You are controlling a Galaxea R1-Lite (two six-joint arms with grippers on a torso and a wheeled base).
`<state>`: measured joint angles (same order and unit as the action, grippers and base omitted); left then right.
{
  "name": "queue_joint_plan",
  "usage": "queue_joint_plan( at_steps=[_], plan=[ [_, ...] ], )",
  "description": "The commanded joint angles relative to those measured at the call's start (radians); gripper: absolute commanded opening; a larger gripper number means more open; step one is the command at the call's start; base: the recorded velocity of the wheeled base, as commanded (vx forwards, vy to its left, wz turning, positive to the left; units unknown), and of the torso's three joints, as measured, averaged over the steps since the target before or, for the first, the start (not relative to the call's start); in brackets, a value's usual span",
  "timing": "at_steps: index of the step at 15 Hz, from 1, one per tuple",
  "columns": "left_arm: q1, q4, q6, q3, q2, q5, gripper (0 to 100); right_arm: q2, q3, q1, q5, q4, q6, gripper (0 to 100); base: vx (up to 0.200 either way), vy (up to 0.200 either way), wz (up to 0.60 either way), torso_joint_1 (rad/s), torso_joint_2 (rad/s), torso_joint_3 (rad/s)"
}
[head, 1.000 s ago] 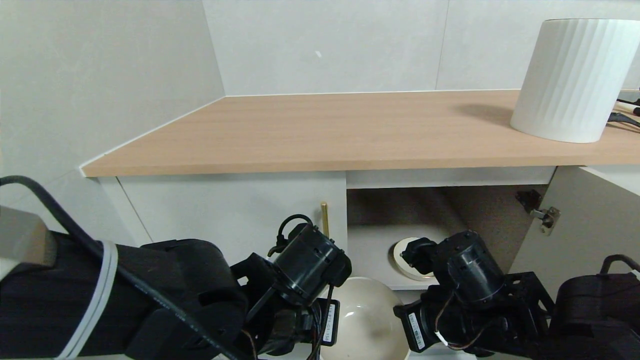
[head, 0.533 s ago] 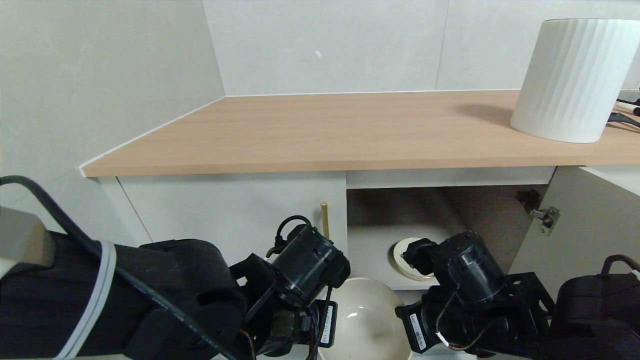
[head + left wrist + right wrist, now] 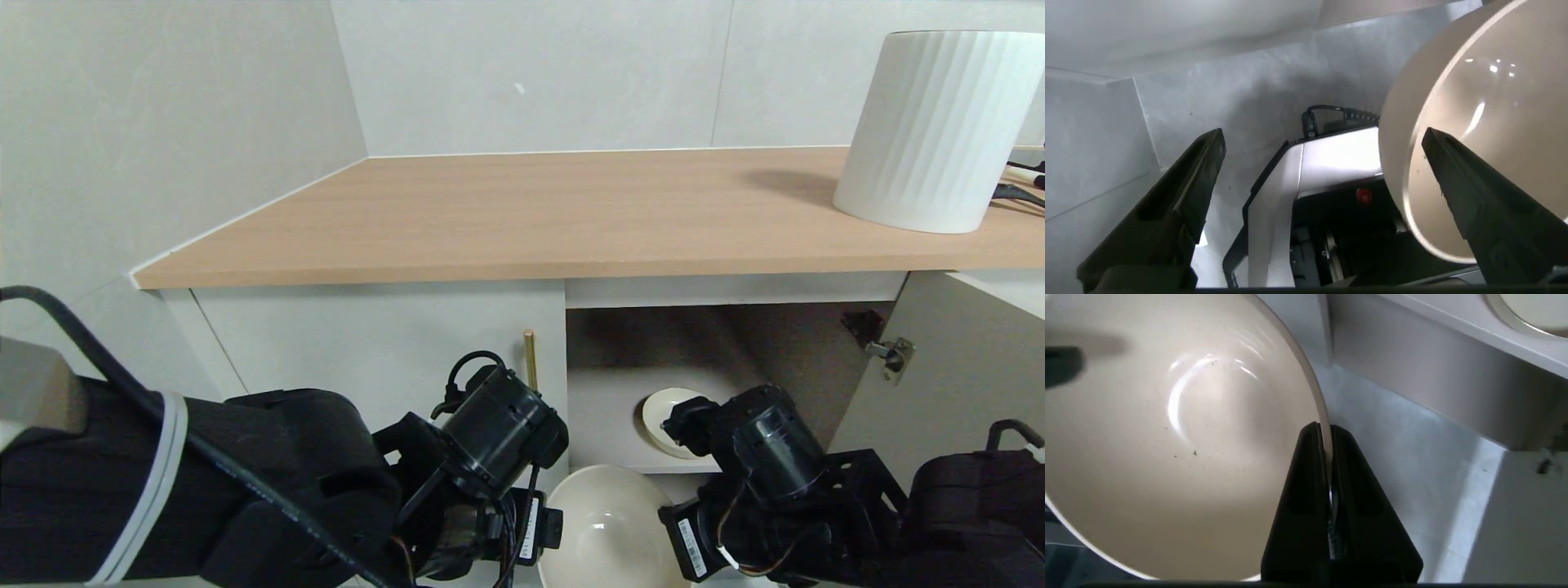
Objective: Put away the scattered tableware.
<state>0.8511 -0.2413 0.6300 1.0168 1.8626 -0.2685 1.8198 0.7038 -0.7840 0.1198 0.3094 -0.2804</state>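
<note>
A cream bowl [image 3: 608,527] hangs low in front of the open cabinet, between my two arms, its hollow facing up. My right gripper [image 3: 1327,502] is shut on the bowl [image 3: 1184,457], pinching its rim. My left gripper [image 3: 1323,216] is open, its fingers [image 3: 1167,220] spread wide; the bowl [image 3: 1462,122] sits beside one finger, and I cannot tell if they touch. A small cream dish [image 3: 665,408] lies on the cabinet shelf [image 3: 604,408] behind the right wrist, partly hidden by it.
The cabinet's right door [image 3: 963,384] stands open; the left door [image 3: 367,343], with a brass handle [image 3: 531,359], is closed. On the wooden counter [image 3: 531,212] a tall white ribbed container [image 3: 939,131] stands at the far right.
The bowl and my right wrist have dropped slightly and shifted right; the bowl's hollow now shows more. The left arm has barely moved.
</note>
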Motion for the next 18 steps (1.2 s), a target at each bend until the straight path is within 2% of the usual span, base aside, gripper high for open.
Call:
queue_joint_plan(
  at_steps=[1,5,8,11,18],
  plan=[
    [0.000,0.002,-0.001,-0.003,-0.002,0.002,100,0.027,-0.003,0.008,0.029,-0.001,0.014,0,0.000,0.000,0.00,0.000,0.00,0.000],
    [0.000,0.002,-0.001,-0.003,-0.002,0.002,100,0.116,0.005,0.062,0.118,-0.001,0.041,0,0.000,0.000,0.00,0.000,0.00,0.000],
    [0.000,0.002,-0.001,-0.003,-0.002,0.000,100,0.191,0.036,0.141,0.213,-0.001,0.046,0,0.000,0.000,0.00,0.000,0.00,0.000],
    [0.000,0.002,0.000,-0.003,-0.002,0.000,100,0.217,0.083,0.181,0.241,0.004,0.029,0,0.000,0.000,0.00,0.000,0.00,0.000],
    [-0.001,0.002,0.004,-0.003,-0.002,0.000,100,0.254,0.266,0.296,0.236,0.010,-0.252,0,0.000,0.000,0.00,0.000,0.00,0.000]
  ],
)
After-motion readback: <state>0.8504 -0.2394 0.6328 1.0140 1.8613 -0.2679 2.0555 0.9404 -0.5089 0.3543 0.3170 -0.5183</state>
